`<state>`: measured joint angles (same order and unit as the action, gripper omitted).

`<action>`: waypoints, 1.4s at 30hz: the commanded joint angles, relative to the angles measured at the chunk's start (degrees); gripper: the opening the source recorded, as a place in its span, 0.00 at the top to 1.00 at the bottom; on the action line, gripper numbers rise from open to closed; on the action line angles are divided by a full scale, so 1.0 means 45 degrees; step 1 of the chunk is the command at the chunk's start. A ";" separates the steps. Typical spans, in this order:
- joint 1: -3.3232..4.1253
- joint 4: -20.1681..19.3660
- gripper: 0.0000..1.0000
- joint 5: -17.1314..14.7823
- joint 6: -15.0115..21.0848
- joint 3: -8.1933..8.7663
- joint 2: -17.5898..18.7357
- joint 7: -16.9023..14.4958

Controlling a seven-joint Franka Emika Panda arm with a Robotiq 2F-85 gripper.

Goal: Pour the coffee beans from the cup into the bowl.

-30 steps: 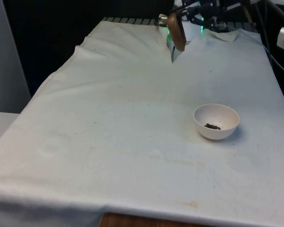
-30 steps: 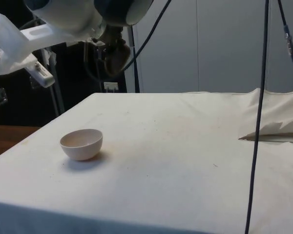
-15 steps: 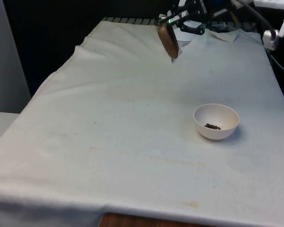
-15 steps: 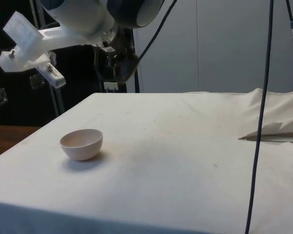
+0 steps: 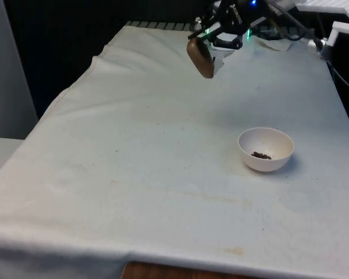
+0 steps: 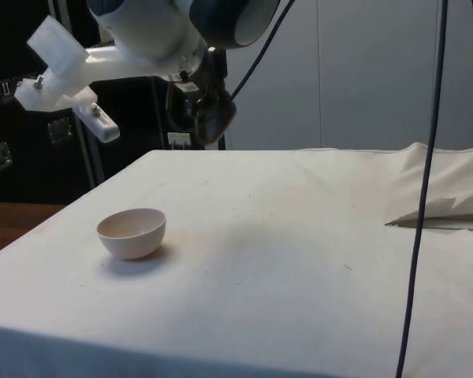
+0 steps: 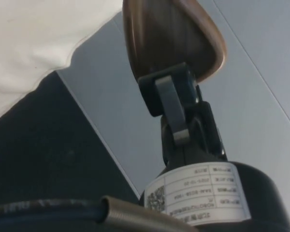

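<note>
1. The table (image 5: 134, 151), under its white cloth, is seen with the bowl (image 5: 266, 149) resting toward the front view's right; a few coffee beans (image 5: 260, 155) are already held in it.
2. The gripper (image 5: 212, 36) is found high over the far end, shifted toward the front view's left since a second ago and so carried further from the bowl.
3. The brown cup (image 5: 200, 57) is pinched at its rim between the jaws, tipped on its side, well apart from the bowl.
4. From this retreat, the pour is judged finished.
</note>
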<state>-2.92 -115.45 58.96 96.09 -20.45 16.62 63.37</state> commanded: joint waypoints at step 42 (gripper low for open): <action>-0.0127 -0.1833 1.00 -0.1592 0.4444 0.2394 -0.0471 -0.0611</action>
<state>-2.92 -123.30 52.43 114.76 -9.57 14.78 61.36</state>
